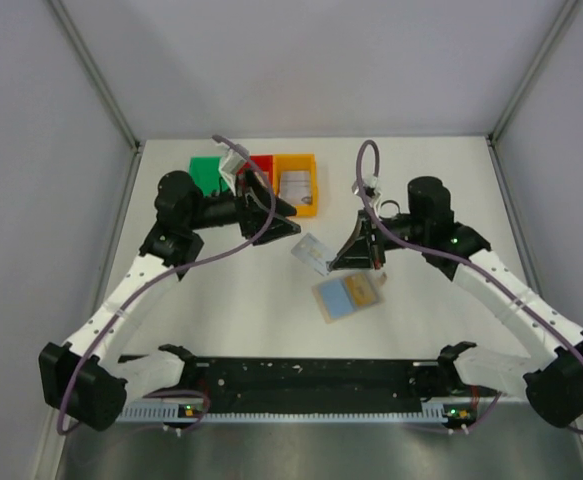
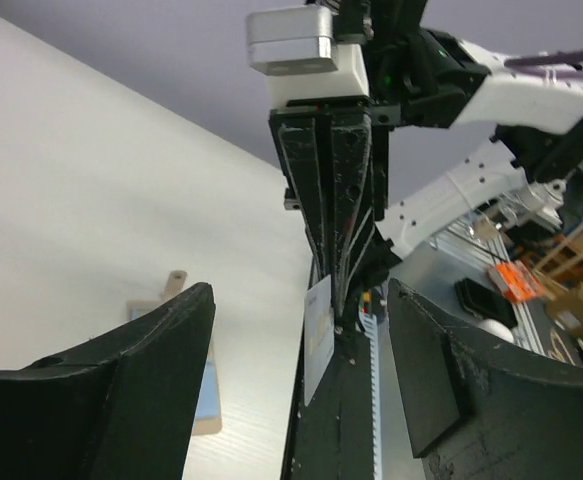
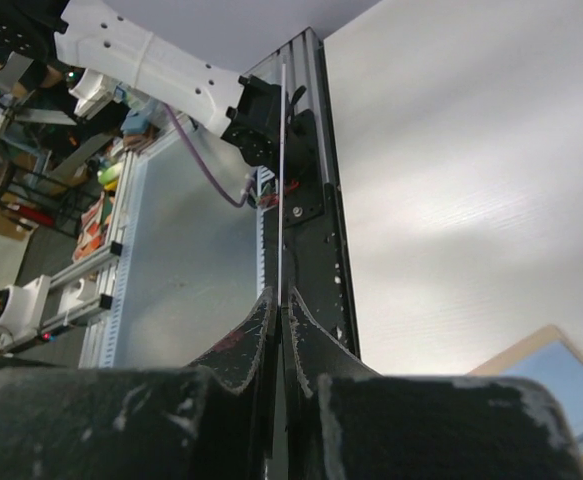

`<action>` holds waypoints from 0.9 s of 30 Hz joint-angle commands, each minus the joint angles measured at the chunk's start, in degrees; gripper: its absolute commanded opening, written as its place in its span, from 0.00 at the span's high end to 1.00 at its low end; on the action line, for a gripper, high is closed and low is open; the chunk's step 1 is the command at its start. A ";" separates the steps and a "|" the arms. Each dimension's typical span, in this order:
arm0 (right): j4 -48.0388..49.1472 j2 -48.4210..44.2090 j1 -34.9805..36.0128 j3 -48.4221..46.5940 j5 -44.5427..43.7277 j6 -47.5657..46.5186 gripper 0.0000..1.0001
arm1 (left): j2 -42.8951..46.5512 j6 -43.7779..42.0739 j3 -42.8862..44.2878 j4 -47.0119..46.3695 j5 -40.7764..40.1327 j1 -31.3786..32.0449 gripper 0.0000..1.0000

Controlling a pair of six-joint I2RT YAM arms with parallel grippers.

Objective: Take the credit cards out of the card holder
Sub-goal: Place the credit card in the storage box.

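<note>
The card holder (image 1: 349,296) lies open on the table, tan rim with blue-grey lining up; it also shows in the left wrist view (image 2: 207,392) and the right wrist view (image 3: 561,375). My right gripper (image 1: 335,262) is shut on a pale grey credit card (image 1: 311,252) and holds it above the table, left of the holder. The card shows edge-on between the right jaws (image 3: 282,180) and in the left wrist view (image 2: 318,335). My left gripper (image 1: 289,218) is open and empty, facing the held card from the upper left; the card is still just beyond its spread fingers (image 2: 141,370).
Green (image 1: 205,170), red (image 1: 262,165) and orange (image 1: 298,183) plastic bins stand in a row at the back. A grey card lies in the orange bin. The black rail (image 1: 301,378) of the arm bases runs along the near edge.
</note>
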State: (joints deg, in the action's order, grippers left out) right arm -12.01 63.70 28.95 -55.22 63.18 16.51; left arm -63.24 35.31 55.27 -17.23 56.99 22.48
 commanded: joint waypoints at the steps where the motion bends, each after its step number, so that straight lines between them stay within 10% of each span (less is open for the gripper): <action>1: -8.37 1.60 -0.03 -4.28 3.18 -7.01 1.00 | -2.50 -7.53 5.55 12.48 11.38 1.33 0.27; 20: -11.72 2.57 1.02 -6.04 2.57 -10.18 1.00 | -10.85 -20.63 15.75 34.46 6.20 8.63 0.48; 27: -11.90 2.66 0.93 -5.77 1.60 -10.62 1.00 | -9.54 -22.21 14.79 32.72 3.66 8.72 1.00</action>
State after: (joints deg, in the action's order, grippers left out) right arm -24.36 66.30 29.26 -58.33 64.53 7.60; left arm -74.30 15.70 68.69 17.65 62.52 31.03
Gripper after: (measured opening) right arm 0.006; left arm 0.057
